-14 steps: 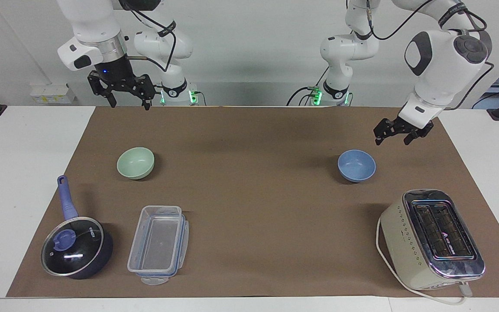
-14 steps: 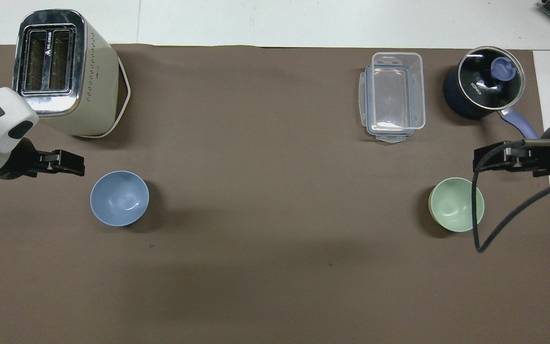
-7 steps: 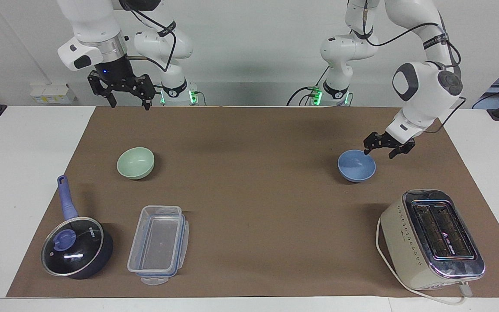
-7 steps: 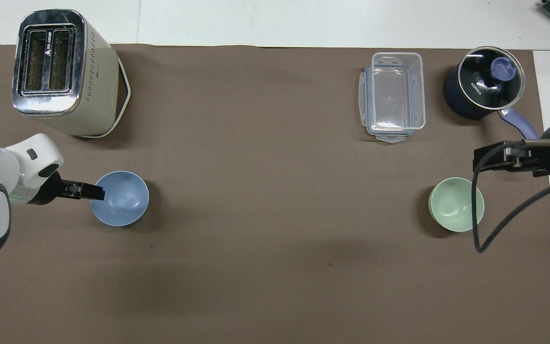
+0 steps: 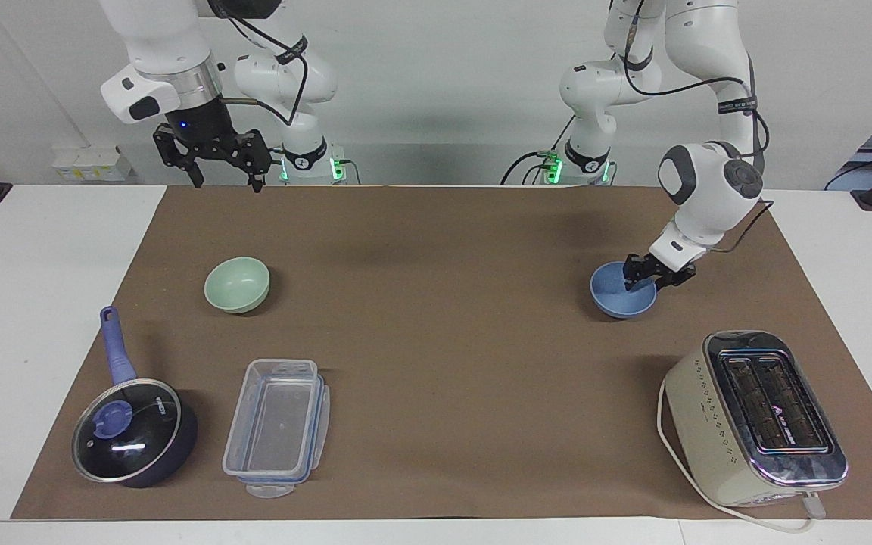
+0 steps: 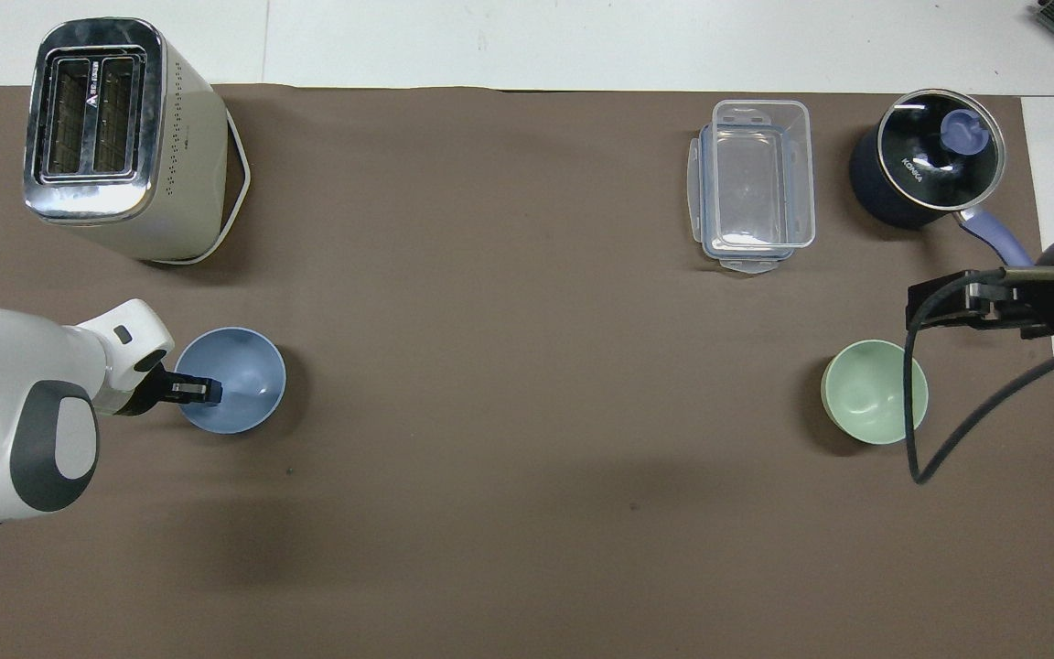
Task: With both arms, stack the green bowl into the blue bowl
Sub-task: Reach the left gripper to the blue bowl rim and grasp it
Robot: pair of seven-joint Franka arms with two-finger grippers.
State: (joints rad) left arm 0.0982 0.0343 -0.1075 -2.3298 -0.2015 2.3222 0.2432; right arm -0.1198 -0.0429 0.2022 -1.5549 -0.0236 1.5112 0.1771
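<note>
Reaching into the blue bowl (image 6: 248,380) with the left gripper (image 6: 200,390), fingertips straddling its rim. Holding the right gripper (image 6: 934,305) up beside the green bowl (image 6: 870,392), near the pot handle (image 6: 998,238).

1. The green bowl (image 5: 237,284) and the blue bowl (image 5: 618,300) look plain, smooth and matt.
2. The toaster (image 5: 755,418) has a glossy chrome-like metal top over a cream matt body.
3. The container (image 5: 278,428) is clear plastic.
4. The pot (image 5: 133,439) has a shiny glass-like lid.
5. The brown mat (image 5: 443,341) is matt, paper-like; the table (image 5: 35,250) smooth white.
</note>
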